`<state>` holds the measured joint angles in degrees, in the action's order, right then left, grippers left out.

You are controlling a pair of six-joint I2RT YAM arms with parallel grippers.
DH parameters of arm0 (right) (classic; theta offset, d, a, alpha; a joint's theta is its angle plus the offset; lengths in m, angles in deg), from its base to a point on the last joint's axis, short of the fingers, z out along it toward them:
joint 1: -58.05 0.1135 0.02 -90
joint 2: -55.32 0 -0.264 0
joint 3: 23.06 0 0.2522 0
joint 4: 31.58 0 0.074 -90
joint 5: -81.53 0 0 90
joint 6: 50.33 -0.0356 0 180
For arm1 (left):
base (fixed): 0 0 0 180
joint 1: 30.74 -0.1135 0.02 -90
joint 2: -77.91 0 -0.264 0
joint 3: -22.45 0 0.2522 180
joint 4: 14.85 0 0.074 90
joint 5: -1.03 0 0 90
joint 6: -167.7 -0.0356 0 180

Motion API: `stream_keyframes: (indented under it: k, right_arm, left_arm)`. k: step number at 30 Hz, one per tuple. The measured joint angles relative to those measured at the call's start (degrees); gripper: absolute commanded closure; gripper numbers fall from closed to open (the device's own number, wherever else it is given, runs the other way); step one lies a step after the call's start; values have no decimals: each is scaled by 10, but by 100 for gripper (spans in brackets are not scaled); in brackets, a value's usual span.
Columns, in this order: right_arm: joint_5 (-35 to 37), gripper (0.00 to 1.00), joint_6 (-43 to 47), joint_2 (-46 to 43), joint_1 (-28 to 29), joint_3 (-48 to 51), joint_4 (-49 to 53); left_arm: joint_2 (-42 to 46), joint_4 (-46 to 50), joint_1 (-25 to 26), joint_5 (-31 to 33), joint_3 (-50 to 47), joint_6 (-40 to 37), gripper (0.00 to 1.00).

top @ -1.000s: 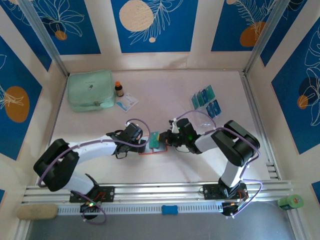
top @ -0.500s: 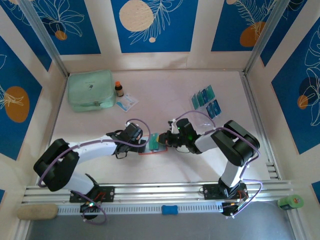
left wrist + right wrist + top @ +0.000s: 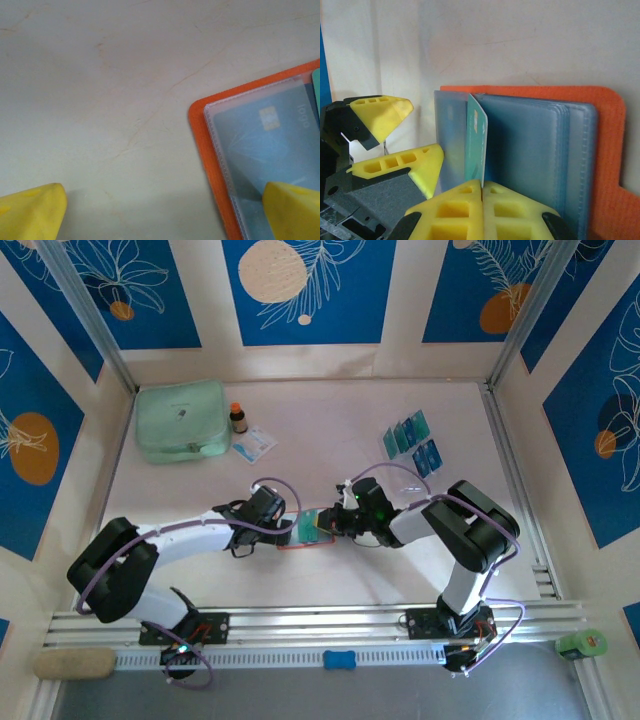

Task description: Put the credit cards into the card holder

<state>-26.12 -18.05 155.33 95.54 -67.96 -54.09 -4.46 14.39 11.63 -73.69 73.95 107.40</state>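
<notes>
The orange-red card holder (image 3: 300,540) lies open on the table between both arms, its clear pockets (image 3: 535,150) facing up. My right gripper (image 3: 483,187) is shut on a teal credit card (image 3: 476,142), held on edge with its far end between the clear pocket leaves. My left gripper (image 3: 160,210) is open at the holder's left edge (image 3: 207,160); one yellow fingertip (image 3: 292,210) rests on a pocket that holds a blue card (image 3: 270,135). From above, the two grippers (image 3: 290,527) (image 3: 332,524) meet over the holder. Several more credit cards (image 3: 410,438) lie at the back right.
A mint-green zip pouch (image 3: 180,420) sits at the back left, with a small brown bottle (image 3: 238,418) and a white-and-blue packet (image 3: 254,443) beside it. Bare table lies between the holder and the loose cards.
The teal card in my right gripper has shifted slightly over the open holder. Both arms have barely moved.
</notes>
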Motion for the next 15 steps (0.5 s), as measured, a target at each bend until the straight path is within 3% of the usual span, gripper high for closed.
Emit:
stream_keyframes:
  k: [15]
  right_arm:
    - [-8,100,1,16,3,-26,32]
  left_arm:
    - [0,0,0,0,-3,0,0]
